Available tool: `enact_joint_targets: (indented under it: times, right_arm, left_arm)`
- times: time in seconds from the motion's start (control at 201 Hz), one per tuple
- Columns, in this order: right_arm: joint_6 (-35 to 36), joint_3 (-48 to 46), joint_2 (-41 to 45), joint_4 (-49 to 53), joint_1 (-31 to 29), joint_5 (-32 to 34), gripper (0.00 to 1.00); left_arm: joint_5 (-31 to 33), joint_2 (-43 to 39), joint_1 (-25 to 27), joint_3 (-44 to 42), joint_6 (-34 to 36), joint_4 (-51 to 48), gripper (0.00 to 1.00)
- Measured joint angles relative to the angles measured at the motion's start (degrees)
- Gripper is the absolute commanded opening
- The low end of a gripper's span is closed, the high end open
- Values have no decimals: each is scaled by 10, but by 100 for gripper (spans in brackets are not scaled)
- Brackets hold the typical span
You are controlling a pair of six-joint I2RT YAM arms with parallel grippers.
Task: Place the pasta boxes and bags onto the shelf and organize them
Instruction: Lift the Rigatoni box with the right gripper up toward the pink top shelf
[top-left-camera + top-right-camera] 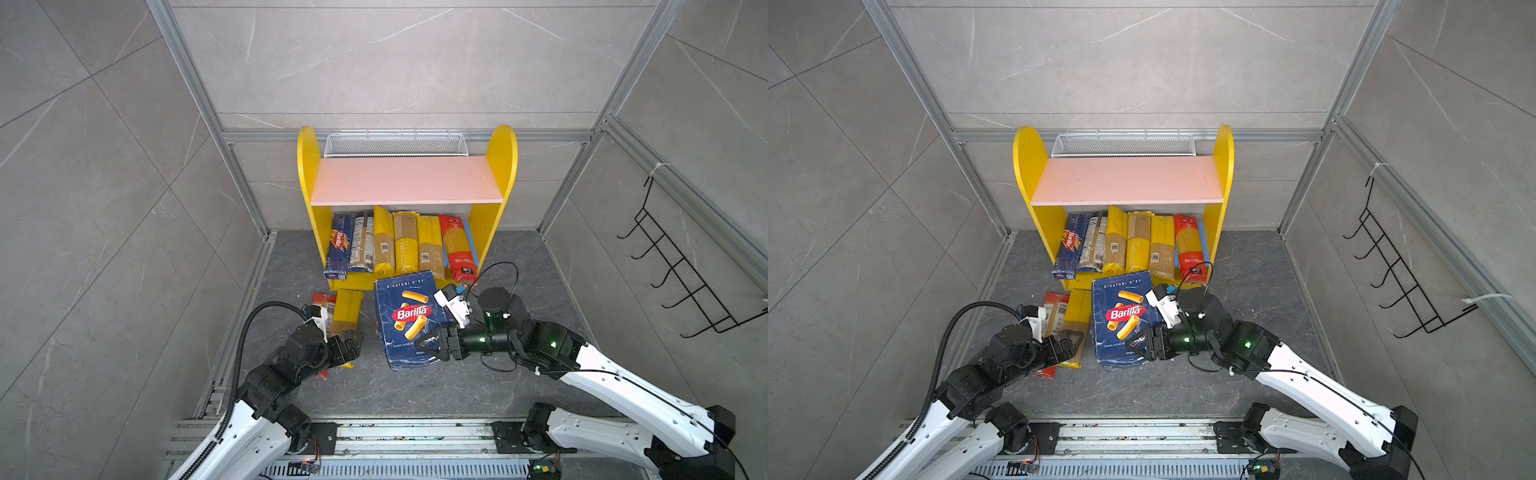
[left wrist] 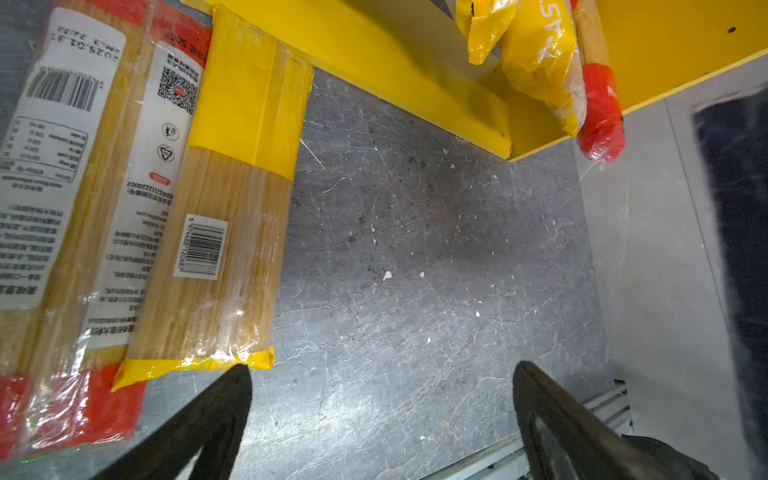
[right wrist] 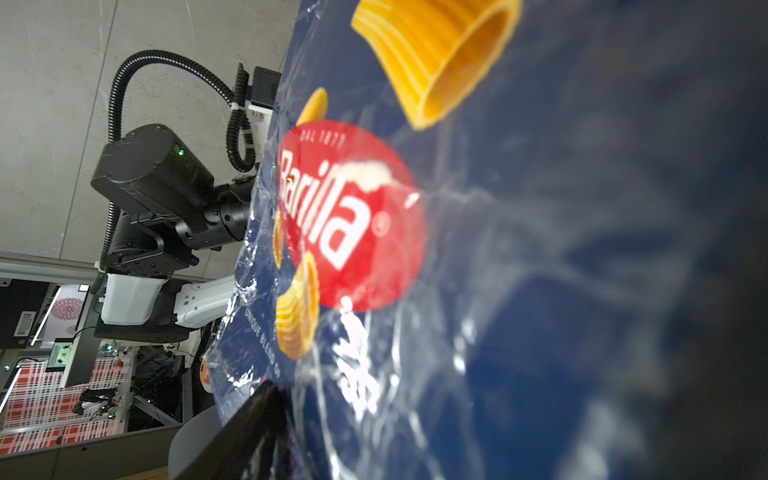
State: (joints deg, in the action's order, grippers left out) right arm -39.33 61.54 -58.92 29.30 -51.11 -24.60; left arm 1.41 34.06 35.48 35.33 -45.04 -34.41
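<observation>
Yellow-sided two-tier shelf held six packs on its lower board. Wide dark-blue Barilla rigatoni pack stood tilted just in front; right jaws clamped its near right edge. Judged bulky, slick film, crushable: grip across thickness. Yellow-ended spaghetti bag lay on table; left jaws gaped empty at its end.

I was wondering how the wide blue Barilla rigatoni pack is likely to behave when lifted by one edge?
The rigatoni pack looks wrapped in wrinkled glossy film, so it may slip in the right tool. Being wide and held near one edge, it will probably droop or swing. Its creased corners suggest a soft box that could crush.
</observation>
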Motion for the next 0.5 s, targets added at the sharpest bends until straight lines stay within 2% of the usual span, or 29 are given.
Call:
enact_joint_targets:
  times: [0.239,0.498]
  right_arm:
    - [23,131,-70,50,0,21,29]
    - [54,309,-196,103,10,30,29]
  left_arm:
    - [-2,38,-16,21,31,1,100]
    - [-56,50,-94,35,56,12,100]
